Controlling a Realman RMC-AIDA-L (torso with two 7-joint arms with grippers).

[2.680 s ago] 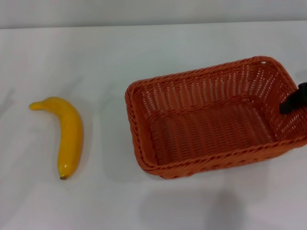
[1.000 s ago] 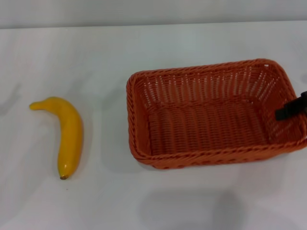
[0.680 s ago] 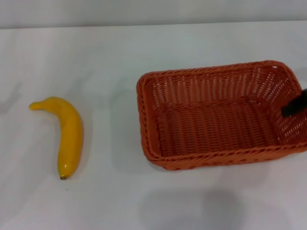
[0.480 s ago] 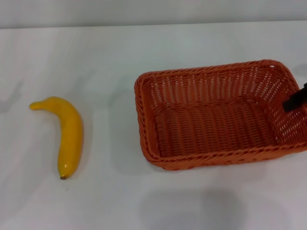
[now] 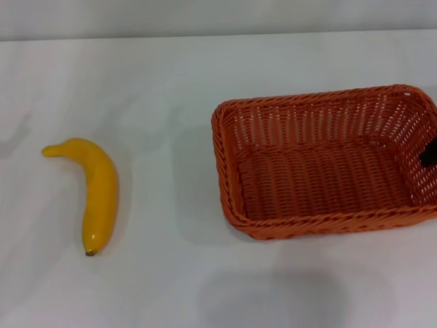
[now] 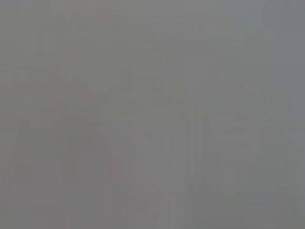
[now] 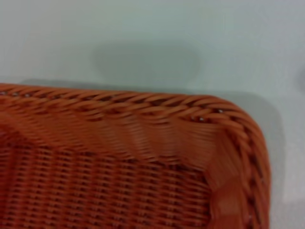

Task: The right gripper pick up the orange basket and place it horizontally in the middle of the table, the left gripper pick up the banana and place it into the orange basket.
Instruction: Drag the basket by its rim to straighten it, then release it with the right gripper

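Note:
The orange basket [image 5: 326, 164] is at the right of the white table [image 5: 171, 75], its long side running left to right and its right end cut off by the head view's edge. Only a black bit of my right gripper [image 5: 430, 154] shows, at the basket's right wall by that edge. The basket travels with it. The right wrist view looks closely at a corner of the basket's braided rim [image 7: 143, 106] with the table [image 7: 143, 28] beyond. The yellow banana [image 5: 94, 192] lies alone at the left, stem pointing left. My left gripper is out of view.
A soft shadow [image 5: 273, 295] lies on the table in front of the basket. The left wrist view is plain grey with nothing to make out. White tabletop lies between the banana and the basket.
The basket has turned to lie level and has slid to the right together with the right gripper, which has drawn nearly out of the head view. The banana has not moved.

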